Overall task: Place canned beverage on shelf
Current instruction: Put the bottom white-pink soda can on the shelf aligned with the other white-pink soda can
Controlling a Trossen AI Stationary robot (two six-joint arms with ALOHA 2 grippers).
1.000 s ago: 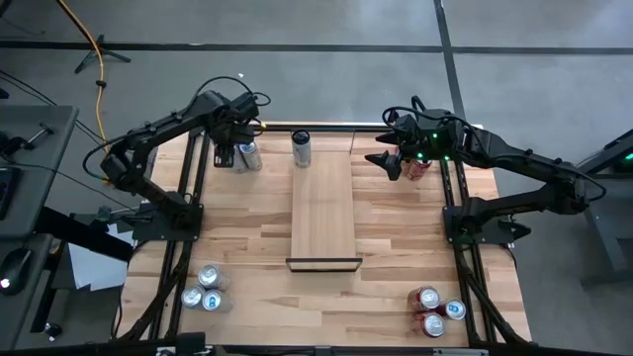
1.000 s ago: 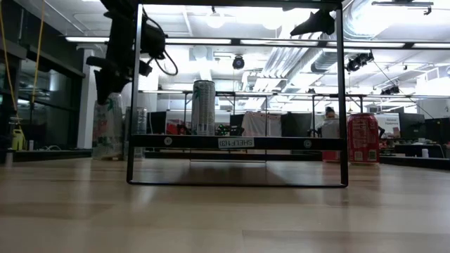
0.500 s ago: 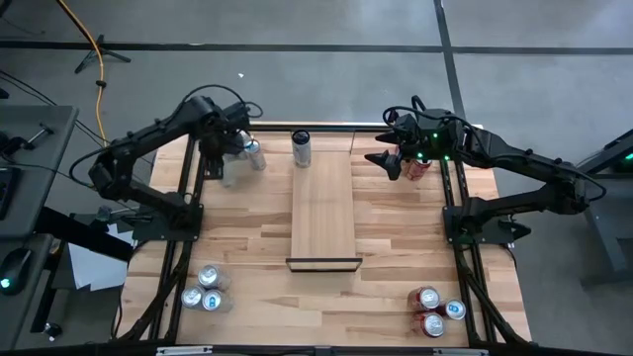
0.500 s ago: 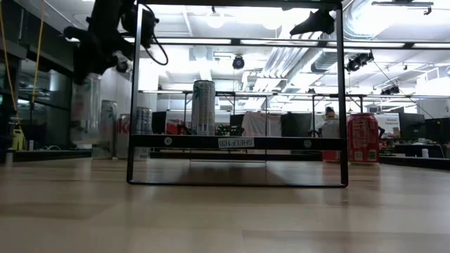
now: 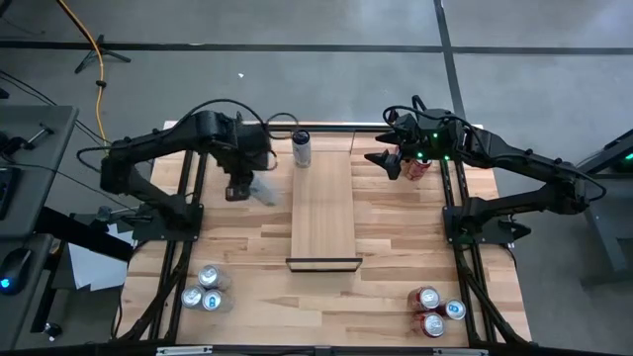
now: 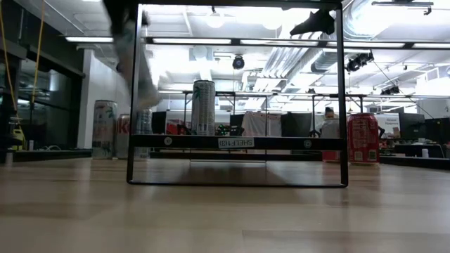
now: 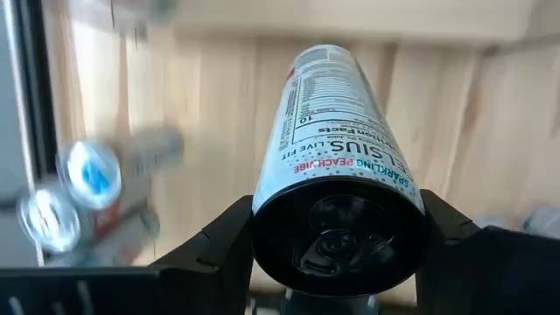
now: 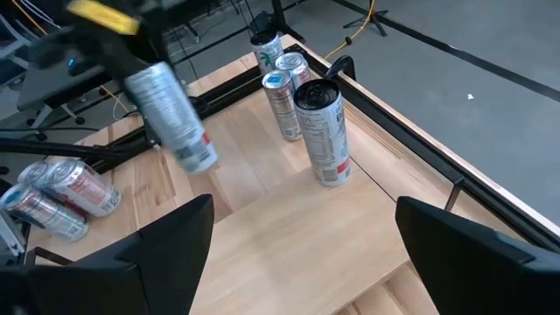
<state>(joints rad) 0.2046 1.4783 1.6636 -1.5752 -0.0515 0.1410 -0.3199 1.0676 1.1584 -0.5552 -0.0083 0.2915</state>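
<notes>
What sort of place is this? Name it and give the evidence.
Most likely a robotics lab or workshop in an open industrial space. The low view shows exposed ceiling ducts and strip lights; the high view shows two robot arms at a butcher-block table, on a bare concrete floor.

A: What is the table (image 5: 396,257) made of?

B: Wood, in lots of little strips, some light and some darker. The shelf (image 5: 323,213) is wood too, but pale and very smooth, with a thin black bar (image 5: 323,264) at one end.

A: And the can (image 7: 337,166) up close?

B: Shiny metal, with a glossy white side and a dark top. The fingers (image 7: 219,249) by it look like dull black plastic.

A: The frame (image 6: 342,98)?

B: Thin black metal, not shiny.
</notes>
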